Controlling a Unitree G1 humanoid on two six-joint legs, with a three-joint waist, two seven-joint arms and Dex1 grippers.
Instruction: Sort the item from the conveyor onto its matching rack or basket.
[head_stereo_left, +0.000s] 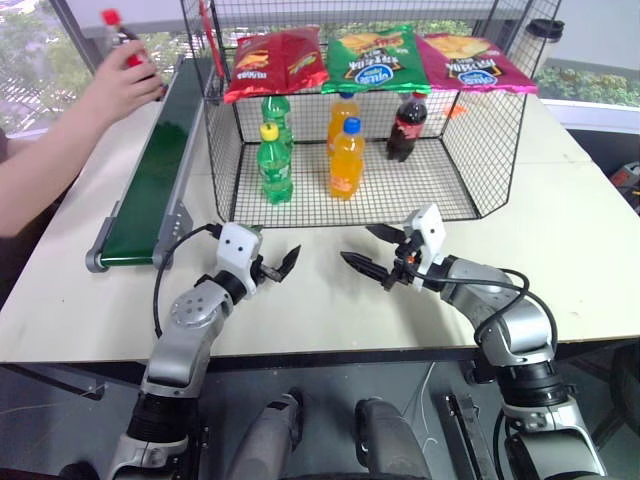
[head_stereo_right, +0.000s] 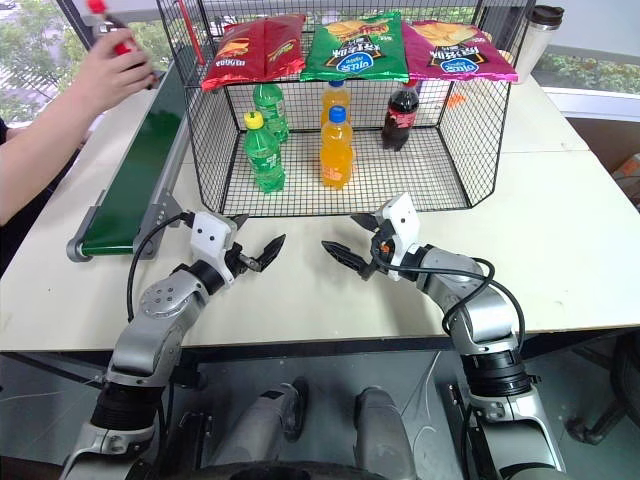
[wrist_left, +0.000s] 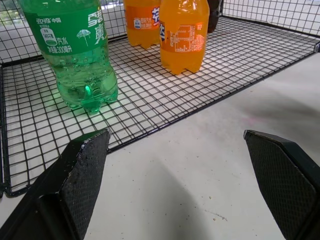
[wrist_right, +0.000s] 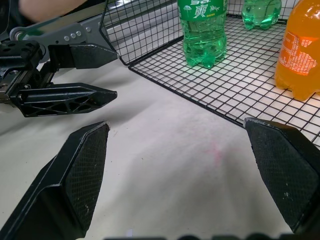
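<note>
Cola bottle (head_stereo_left: 122, 40) in a person's hand (head_stereo_left: 120, 85) — perhaps one; two pincers — left pincer (head_stereo_left: 283, 265), right pincer (head_stereo_left: 370, 250) — spread.

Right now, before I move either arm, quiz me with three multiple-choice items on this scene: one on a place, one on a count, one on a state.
1. Where is the red-capped cola bottle?
A. in a person's hand over the conveyor's far end
B. inside the cage
C. in the left gripper

2. How many bottles stand in the cage?
A. three
B. five
C. seven

3. How are both grippers?
A. shut on bottles
B. open, empty
C. one shut

Answers: 1 A, the hand holds it there. 2 B, two green, two orange, one cola. 3 B, the left gripper and right gripper have spread fingers over bare table.
</note>
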